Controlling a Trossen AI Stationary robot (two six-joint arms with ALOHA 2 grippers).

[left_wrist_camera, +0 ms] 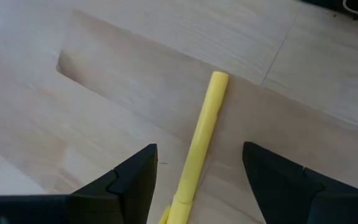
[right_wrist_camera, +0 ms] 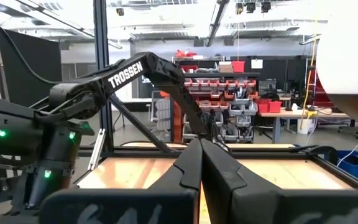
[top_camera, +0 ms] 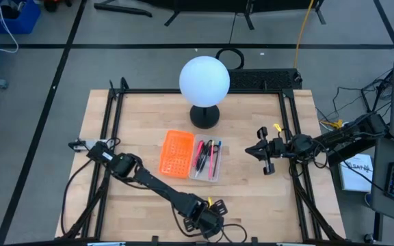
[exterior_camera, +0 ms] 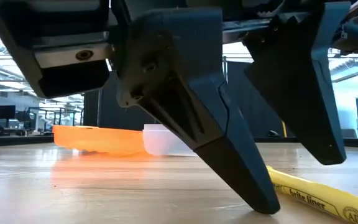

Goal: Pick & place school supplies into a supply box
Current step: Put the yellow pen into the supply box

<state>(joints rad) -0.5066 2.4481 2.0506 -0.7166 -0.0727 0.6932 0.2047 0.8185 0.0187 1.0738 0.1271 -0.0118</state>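
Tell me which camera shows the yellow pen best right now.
The left wrist view: the yellow pen lies on the wood between the open left gripper fingers. The low view shows only one end, the high view a speck by the gripper; the right wrist view shows none.

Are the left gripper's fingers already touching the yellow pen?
Apart. The left wrist view shows the yellow pen lying between the open left gripper with bare wood on both sides of it.

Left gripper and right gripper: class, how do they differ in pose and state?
The left gripper is open, low over the table, straddling a yellow pen; the right gripper is shut, empty, held off the table at the right side. Both have dark fingers.
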